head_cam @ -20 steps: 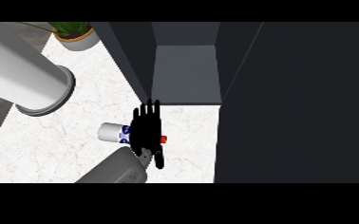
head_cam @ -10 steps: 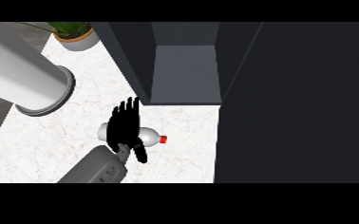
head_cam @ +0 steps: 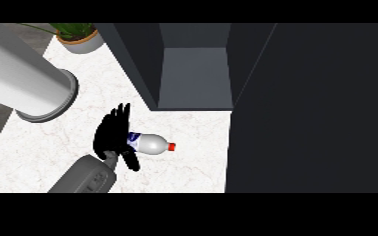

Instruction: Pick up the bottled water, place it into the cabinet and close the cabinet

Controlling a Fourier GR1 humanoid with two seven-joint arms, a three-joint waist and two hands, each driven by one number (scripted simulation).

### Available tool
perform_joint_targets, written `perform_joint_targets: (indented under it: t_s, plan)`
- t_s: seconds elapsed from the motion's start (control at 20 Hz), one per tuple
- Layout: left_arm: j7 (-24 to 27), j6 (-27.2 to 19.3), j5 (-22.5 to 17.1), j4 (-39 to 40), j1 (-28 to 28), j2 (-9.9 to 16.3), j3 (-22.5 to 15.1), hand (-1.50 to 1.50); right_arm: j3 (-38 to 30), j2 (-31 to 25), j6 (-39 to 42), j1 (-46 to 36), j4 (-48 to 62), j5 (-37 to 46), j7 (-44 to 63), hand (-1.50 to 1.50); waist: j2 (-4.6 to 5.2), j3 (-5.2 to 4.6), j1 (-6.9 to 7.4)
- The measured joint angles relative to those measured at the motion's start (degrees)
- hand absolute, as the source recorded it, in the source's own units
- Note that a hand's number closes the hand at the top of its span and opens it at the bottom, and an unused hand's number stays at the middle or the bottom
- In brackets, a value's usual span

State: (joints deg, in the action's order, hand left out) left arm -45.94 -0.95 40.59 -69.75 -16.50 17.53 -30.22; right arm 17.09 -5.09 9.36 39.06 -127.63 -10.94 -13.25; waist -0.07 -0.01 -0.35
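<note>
bottled water (head_cam: 151, 143): lying on its side on the white marbled counter (head_cam: 192, 130), red cap pointing toward the view's right, clear pale body, blue-and-white label band at the end nearest the hand; base end hidden behind the black fingers.
position of bottle: in front of the open cabinet (head_cam: 193, 75) — near its lower edge, apart from it, not inside.
left hand (head_cam: 112, 137): black, at the end of a grey forearm rising from the lower edge, set over the bottle's label end; fingers spread upward and slightly toward the right, thumb reaching down below the bottle; whether curled round the bottle or only lying against it, cannot tell.
right hand: not visible.
cabinet: dark grey, open, bare grey floor inside, dark side walls; broad dark panel (head_cam: 303, 110) filling the view's right — looks like the open door.
white cylinder (head_cam: 33, 87): large, at the view's left, well apart from the bottle.
potted plant (head_cam: 77, 35): upper left corner, green leaves in a tan pot.
</note>
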Motion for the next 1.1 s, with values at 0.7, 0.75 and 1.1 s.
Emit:
perform_joint_targets:
  t_s: [0.7,0.75,1.1]
  plan:
    - [9.52,-0.93,-1.18,6.78,2.15,-2.99,9.90,-1.50,-0.11,0.00,-1.50,-2.91,2.01,-0.49,0.73,-1.50,0.05,0.00,0.02]
    - [10.14,-0.87,-1.84,7.66,2.13,-3.21,10.85,-1.50,0.61,0.26,-1.62,-2.75,2.47,0.13,0.26,-1.50,0.05,0.00,-0.02]
    - [15.00,-1.60,-3.01,12.36,2.73,-4.59,15.16,-1.50,1.45,-0.55,-1.73,-1.91,2.25,-0.39,-0.15,-1.50,0.05,0.00,-0.07]
